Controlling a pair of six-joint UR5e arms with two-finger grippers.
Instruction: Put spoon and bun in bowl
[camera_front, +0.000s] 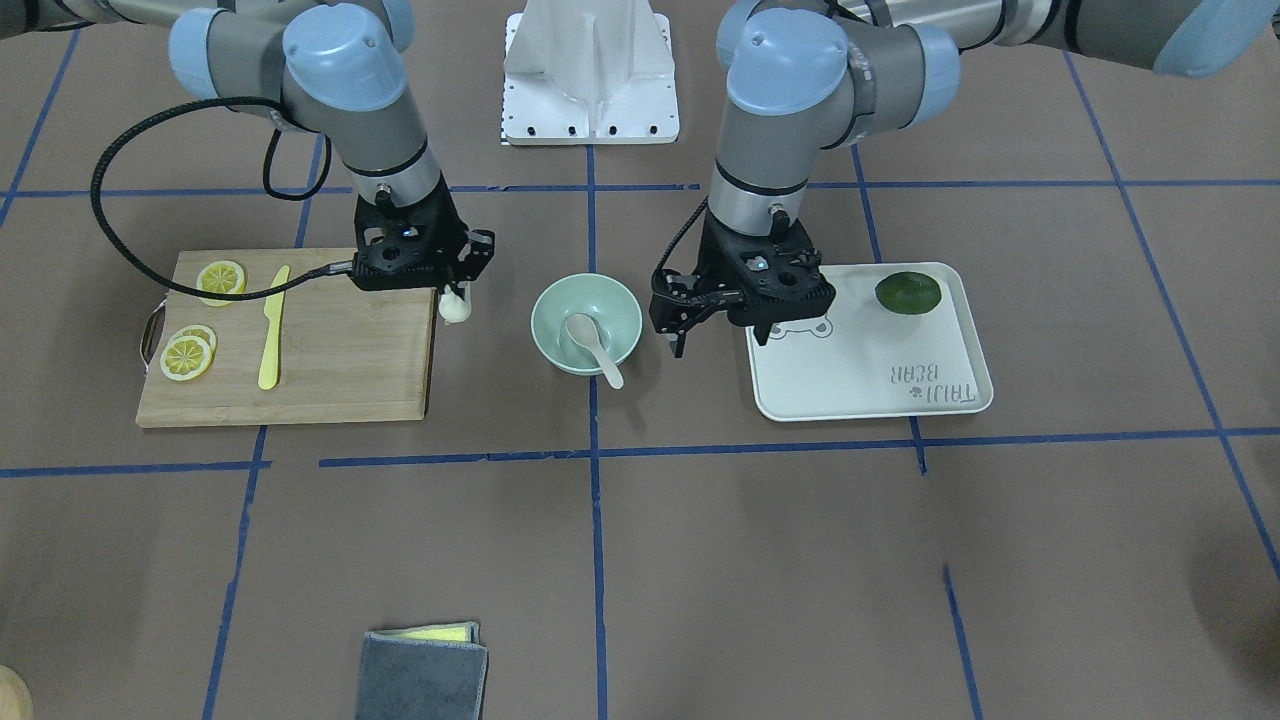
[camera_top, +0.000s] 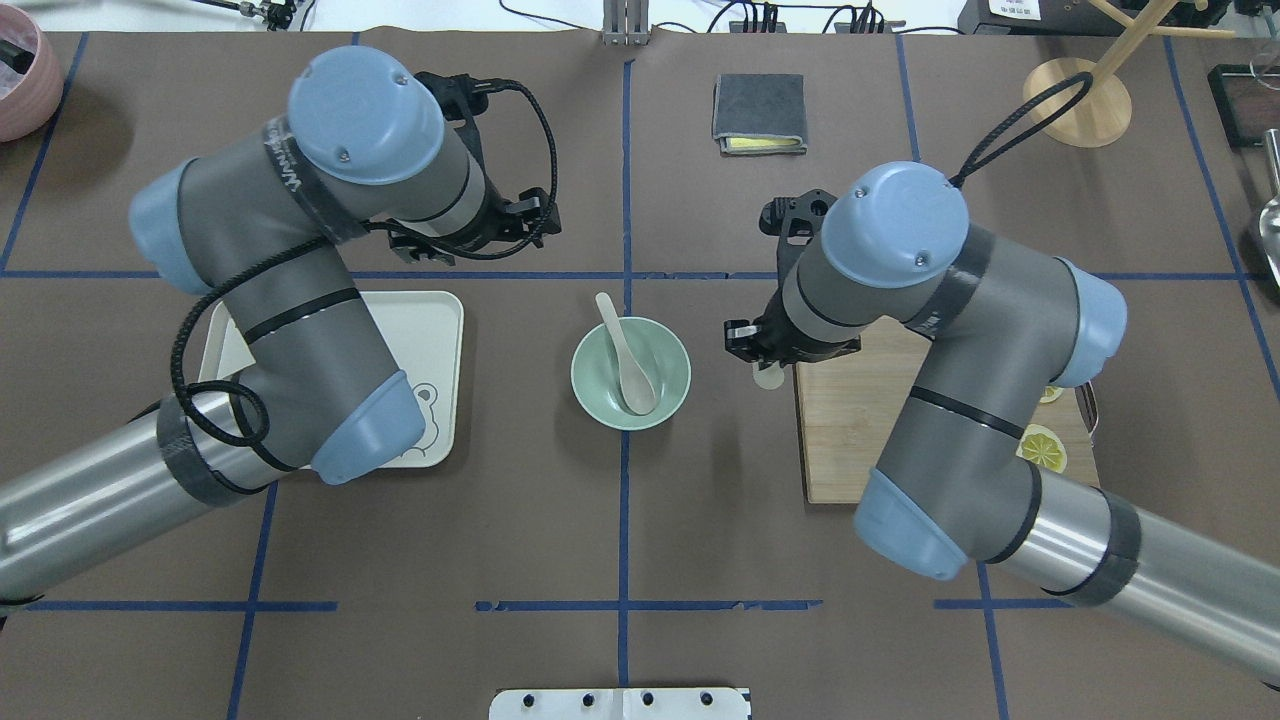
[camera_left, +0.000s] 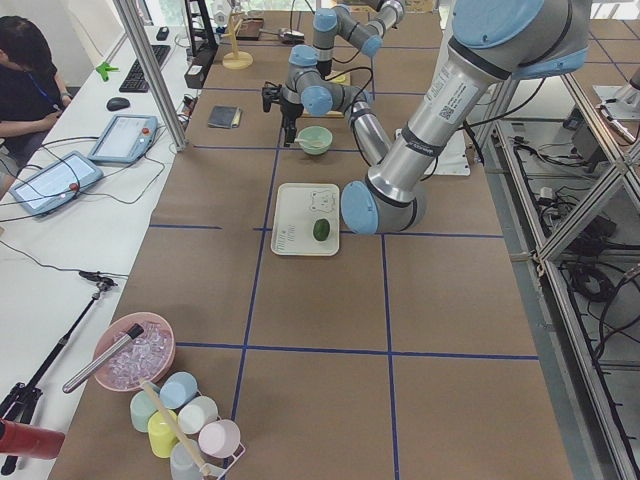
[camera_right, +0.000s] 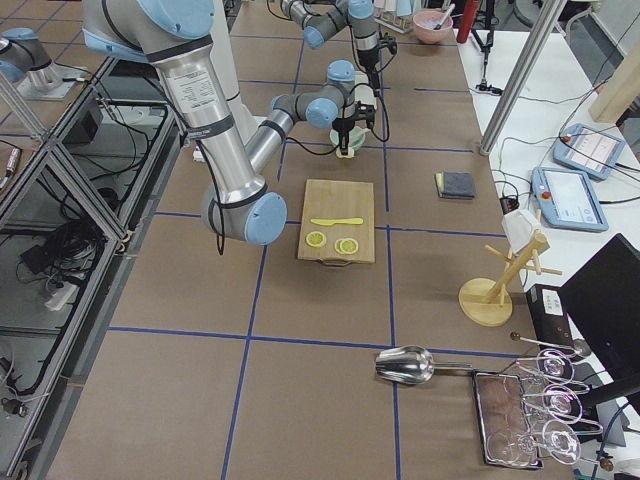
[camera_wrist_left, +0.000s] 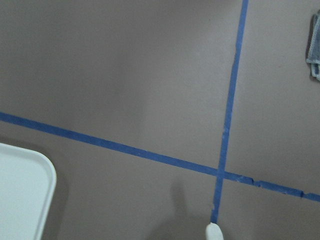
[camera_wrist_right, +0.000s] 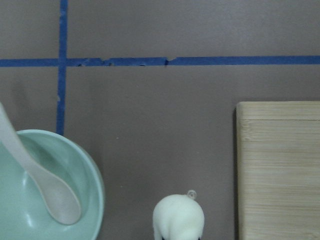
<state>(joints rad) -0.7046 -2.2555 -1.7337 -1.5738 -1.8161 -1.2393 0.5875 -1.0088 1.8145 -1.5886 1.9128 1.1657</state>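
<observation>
Front-facing view, left of centre: right gripper (camera_front: 456, 297) clamped on the bun (camera_front: 455, 309), just past the right edge of the cutting board (camera_front: 340, 350). Overhead view: bun mostly hidden under the right wrist, only a pale sliver showing at the board's corner. Right wrist view, bottom centre: bun seen from above, between the bowl's rim at lower left and the board at right, touching neither.

Centre of the front view: the bowl (camera_front: 541, 322) with the spoon (camera_front: 594, 343) inside, scoop on the bottom, handle leaning over the rim toward the frame's lower edge. Just right of the bowl: left gripper (camera_front: 720, 337), jaws apart and holding nothing, over the left edge of the tray (camera_front: 870, 395). Left wrist view: only table, blue tape, a tray corner, the folded cloth's edge and the spoon handle's tip at the bottom.

Avocado (camera_front: 908, 292) at the tray's upper right, plain from the front, covered by the left arm from overhead. On the board: lemon slices (camera_front: 190, 352) and a yellow knife (camera_front: 271, 330). Between bun and bowl: a strip of brown table (camera_front: 700, 560). Folded cloth (camera_front: 422, 675) near the bottom edge, well apart.
</observation>
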